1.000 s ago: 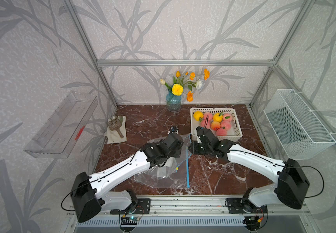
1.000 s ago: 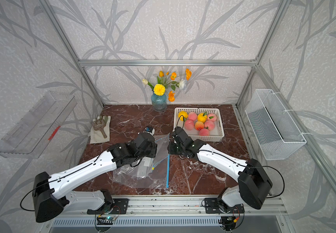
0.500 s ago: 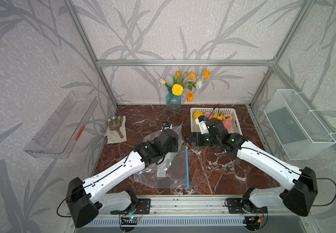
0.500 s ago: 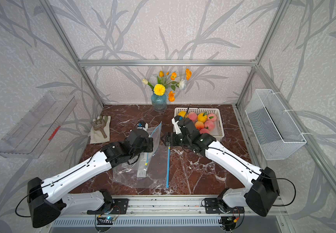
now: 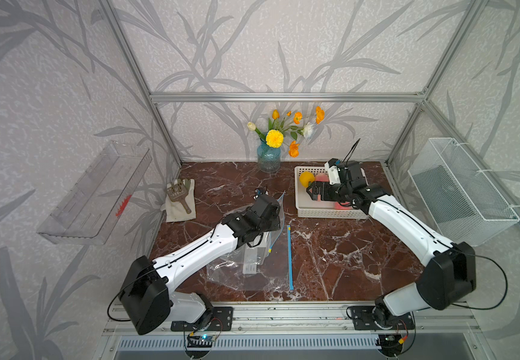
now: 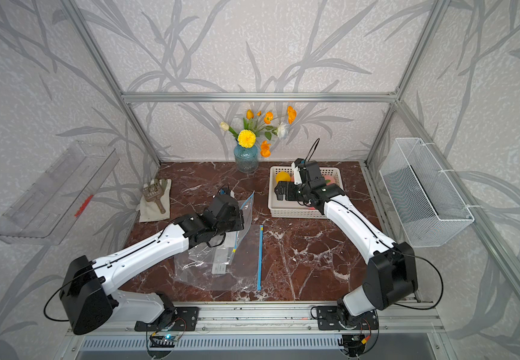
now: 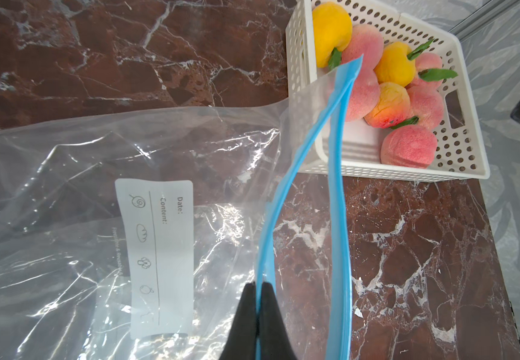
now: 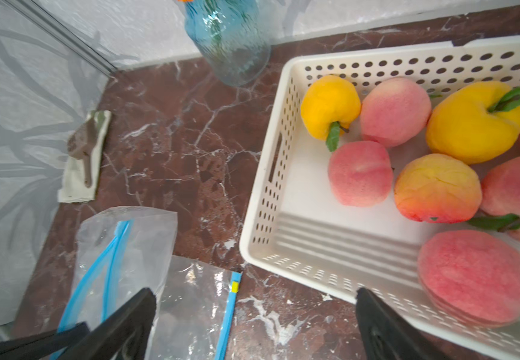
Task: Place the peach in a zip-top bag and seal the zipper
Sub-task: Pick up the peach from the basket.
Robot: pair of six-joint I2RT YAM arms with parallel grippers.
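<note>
A clear zip-top bag lies on the marble table with its far corner lifted. My left gripper is shut on one blue zipper lip. The other lip bows away, so the mouth is parted. Another blue zipper strip lies flat on the table. Several pink peaches, one of them nearest the bag, sit in the white basket. My right gripper is open and empty above the basket's near-left corner.
Yellow fruits share the basket with the peaches. A blue vase of flowers stands at the back. A cloth with a scoop lies at the left. A wire basket hangs on the right wall, a clear shelf on the left.
My right gripper let go at the bag's zipper, opened wide and moved back-right over the basket. My left gripper kept its hold and kept the bag's edge lifted.
</note>
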